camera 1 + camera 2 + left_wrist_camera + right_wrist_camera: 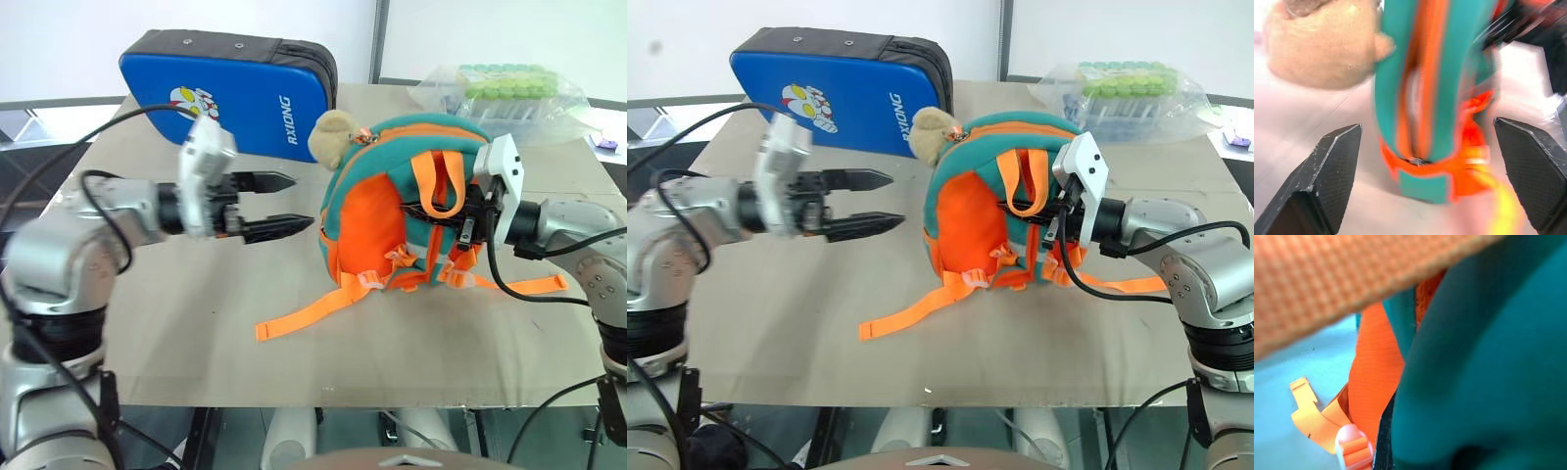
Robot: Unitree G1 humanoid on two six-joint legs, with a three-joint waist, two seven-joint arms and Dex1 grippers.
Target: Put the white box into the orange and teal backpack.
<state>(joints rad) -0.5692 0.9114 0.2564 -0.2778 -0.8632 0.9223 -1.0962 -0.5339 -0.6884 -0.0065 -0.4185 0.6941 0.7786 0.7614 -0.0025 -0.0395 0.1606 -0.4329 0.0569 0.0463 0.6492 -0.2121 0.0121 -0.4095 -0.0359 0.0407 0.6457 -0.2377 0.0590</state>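
Beige tabletop (176,323); orange and teal fabric backpack (377,215) at centre, right gripper (468,223) pinching it; left gripper (284,204) at nine o'clock, spread, empty — white box unseen, likely inside already.

Backpack mid-frame, arms either side.
Orange fabric backpack w/ teal trim (392,211) stands centre-right on tan tabletop (196,323). Left gripper (279,204) centre-left, jaws apart, tips just short of pack. Right gripper (460,220) against pack's straps. Blue padded case (230,93) upper left.
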